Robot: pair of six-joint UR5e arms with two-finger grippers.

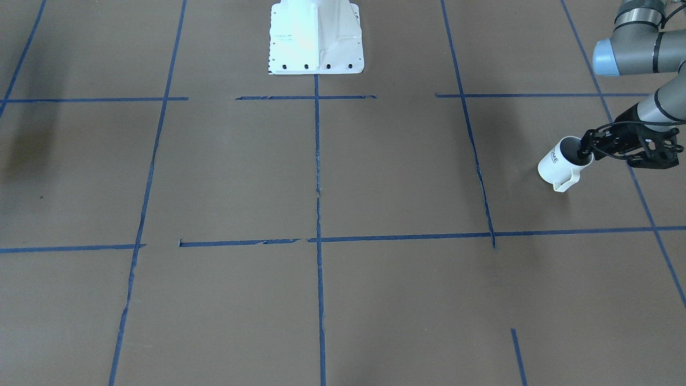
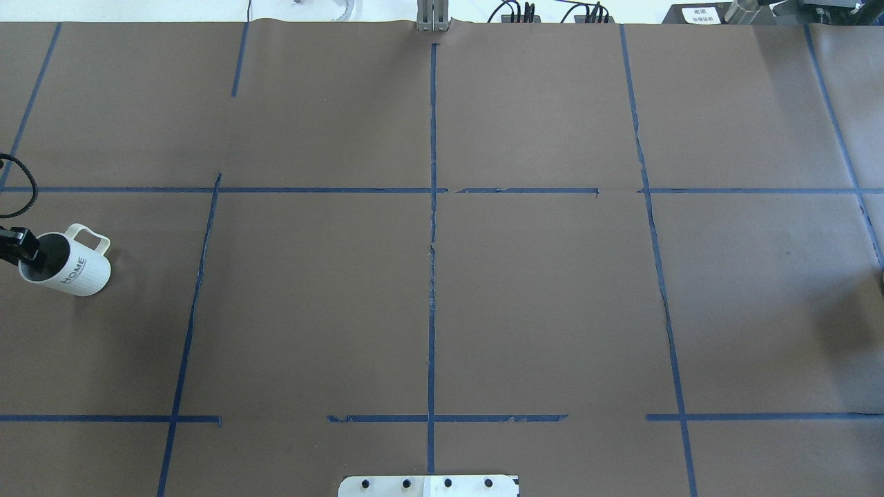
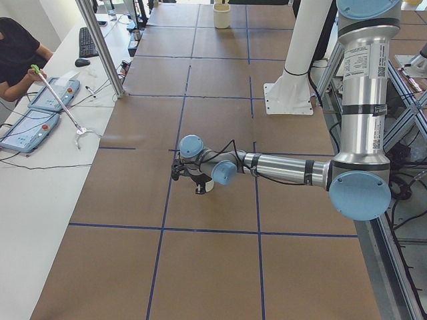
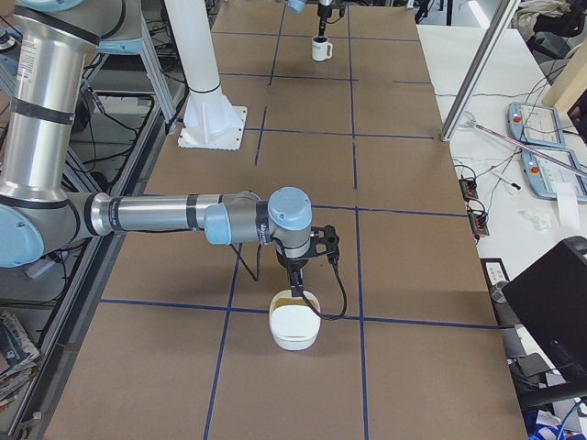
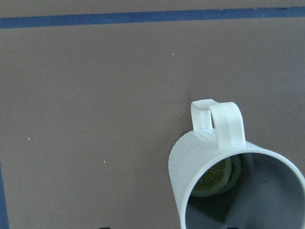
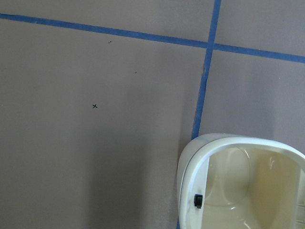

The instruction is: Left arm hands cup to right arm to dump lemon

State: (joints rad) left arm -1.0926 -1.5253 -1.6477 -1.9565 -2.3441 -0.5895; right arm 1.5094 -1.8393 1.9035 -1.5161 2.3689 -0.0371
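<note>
One cup (image 1: 560, 163), one lemon (image 5: 214, 179), one bowl (image 4: 293, 327)

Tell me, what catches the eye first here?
A small white mug lettered HOME stands at the brown table's left end, the left arm's bulky black pincer at its rim, a yellow-green lemon inside. At the opposite end, the right arm's slim pincer points down at a cream bowl.

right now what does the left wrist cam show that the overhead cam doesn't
Only the left wrist: the lemon sitting inside the cup. Only the overhead: the HOME lettering on the cup's side, and the whole taped grid of the table. Both: the white cup, its loop handle, blue tape lines.
</note>
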